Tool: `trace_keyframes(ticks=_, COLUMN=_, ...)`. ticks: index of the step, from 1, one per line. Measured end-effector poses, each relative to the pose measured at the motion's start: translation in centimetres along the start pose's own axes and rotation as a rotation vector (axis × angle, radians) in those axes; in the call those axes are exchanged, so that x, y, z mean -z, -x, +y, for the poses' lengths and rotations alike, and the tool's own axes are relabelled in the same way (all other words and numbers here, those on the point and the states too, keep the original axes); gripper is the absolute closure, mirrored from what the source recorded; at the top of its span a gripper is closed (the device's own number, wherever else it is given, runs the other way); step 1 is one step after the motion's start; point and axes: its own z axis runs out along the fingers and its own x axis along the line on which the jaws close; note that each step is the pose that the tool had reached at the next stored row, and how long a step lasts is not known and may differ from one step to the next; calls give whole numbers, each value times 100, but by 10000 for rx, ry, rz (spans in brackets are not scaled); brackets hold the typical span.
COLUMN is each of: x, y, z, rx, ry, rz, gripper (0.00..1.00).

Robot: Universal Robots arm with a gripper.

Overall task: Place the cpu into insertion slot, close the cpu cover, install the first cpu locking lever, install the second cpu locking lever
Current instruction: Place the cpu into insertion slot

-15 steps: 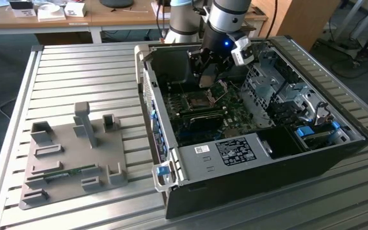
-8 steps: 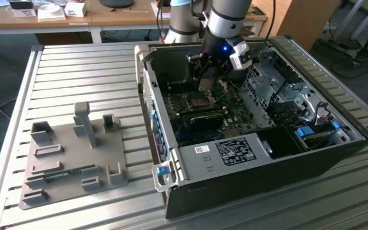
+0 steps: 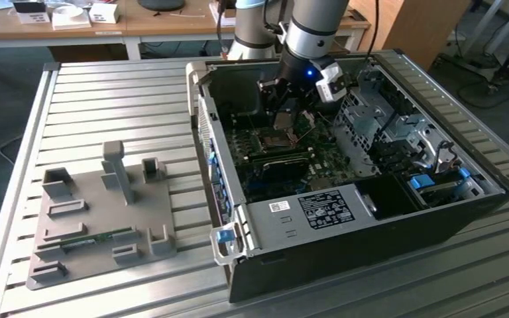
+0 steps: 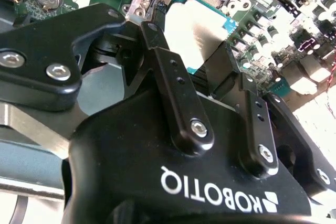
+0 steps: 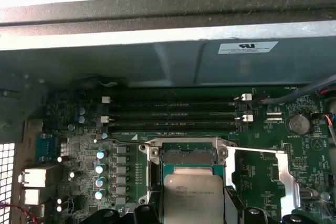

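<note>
My gripper [image 3: 283, 118] hangs inside the open computer case, shut on the cpu [image 5: 191, 196], a flat square chip with a silvery top. In the second wrist view, the black fingers [image 4: 169, 72] clamp the cpu [image 4: 195, 32] from two sides. The chip hovers just over the open insertion slot [image 5: 187, 156], partly overlapping its near edge and apart from it. In the exterior view the slot [image 3: 268, 142] lies on the green motherboard directly under the gripper. The cpu cover [image 5: 292, 182], a thin silver windowed frame, lies swung open beside the slot.
Several black memory slots [image 5: 173, 114] run along the slot's far side, with the case wall [image 5: 157, 61] behind them. A drive cage [image 3: 387, 126] and a labelled power supply [image 3: 325, 209] crowd the case. A grey fixture plate [image 3: 95, 212] sits on the ribbed table at the exterior view's left.
</note>
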Motion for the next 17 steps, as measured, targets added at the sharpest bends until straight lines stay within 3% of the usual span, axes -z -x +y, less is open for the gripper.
trace_keyframes(ticks=6, x=-80, y=2, z=-8, rx=1, ry=3, rz=-2, gripper=46)
trace_keyframes(ticks=11, x=-83, y=2, z=-8, rx=-3, ry=1, rz=-1, gripper=46)
trace_keyframes(ticks=17, x=-103, y=2, z=-10, rx=-951, ry=21, rz=-99, gripper=46)
